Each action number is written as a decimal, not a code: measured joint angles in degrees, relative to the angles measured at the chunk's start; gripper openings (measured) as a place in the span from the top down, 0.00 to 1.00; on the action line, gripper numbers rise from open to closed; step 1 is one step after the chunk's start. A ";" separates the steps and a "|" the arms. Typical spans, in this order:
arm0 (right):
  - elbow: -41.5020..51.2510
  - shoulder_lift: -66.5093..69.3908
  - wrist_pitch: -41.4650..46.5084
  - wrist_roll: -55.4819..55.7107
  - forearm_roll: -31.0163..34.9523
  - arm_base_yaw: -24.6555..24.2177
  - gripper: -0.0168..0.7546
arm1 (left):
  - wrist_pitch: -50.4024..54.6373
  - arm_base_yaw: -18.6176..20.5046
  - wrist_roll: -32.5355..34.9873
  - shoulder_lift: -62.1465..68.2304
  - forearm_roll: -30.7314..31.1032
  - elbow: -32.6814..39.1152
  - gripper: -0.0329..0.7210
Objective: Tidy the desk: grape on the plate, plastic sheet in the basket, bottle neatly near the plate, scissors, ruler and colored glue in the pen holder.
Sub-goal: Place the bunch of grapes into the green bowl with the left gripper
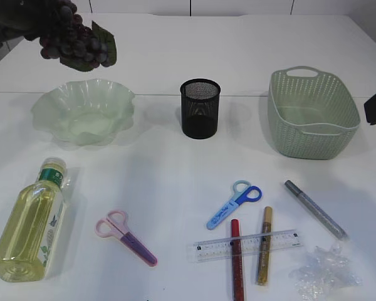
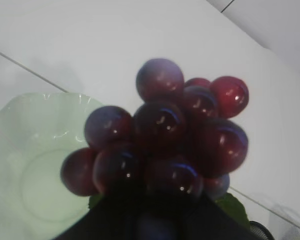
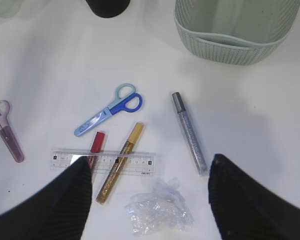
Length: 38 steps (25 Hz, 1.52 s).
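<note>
Step in hand: carrying the grape bunch [image 1: 75,41] to the plate [image 1: 81,113] — the placement is not yet made.
Left gripper [image 2: 155,220]: clamped on the bunch from behind; the berries hang in front of the jaws in the left wrist view, so the fingertips themselves are hidden.
Grape position: in the air, above and behind the plate's left rear rim in the exterior view, clear of the rim.
Plate: pale green, wavy-edged, nothing in it; its bowl lies below and to the left of the bunch in the left wrist view.
Advice: bring the bunch over the bowl's centre before lowering; descend until the lowest berries rest on the floor, then let go — a drop from height would likely roll the bunch against the fluted rim.
Risk: the bottle [image 1: 31,219] lies on its side in front of the plate, well apart; no obstruction judged.
Right gripper [image 3: 150,200]: jaws wide, holding nothing, hovering above the plastic sheet [image 3: 160,210] and the ruler [image 3: 102,161].
</note>
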 joint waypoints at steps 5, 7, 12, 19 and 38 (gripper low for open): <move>0.00 0.00 0.00 0.00 0.10 0.00 0.25 | -3.70 1.76 0.00 5.80 0.00 0.00 0.83; 0.00 0.00 0.00 0.00 0.10 0.00 0.25 | -5.54 2.71 0.00 8.14 0.00 0.00 0.83; 0.00 0.00 0.00 0.00 0.10 0.00 0.25 | -8.72 4.18 0.00 12.19 0.00 0.00 0.83; 0.00 0.00 0.44 0.00 0.10 0.00 0.25 | -8.71 4.67 0.00 14.61 0.00 -0.11 0.61; 0.00 0.00 1.15 -0.44 0.10 0.00 0.25 | 6.08 4.56 14.07 7.40 2.05 -0.20 0.21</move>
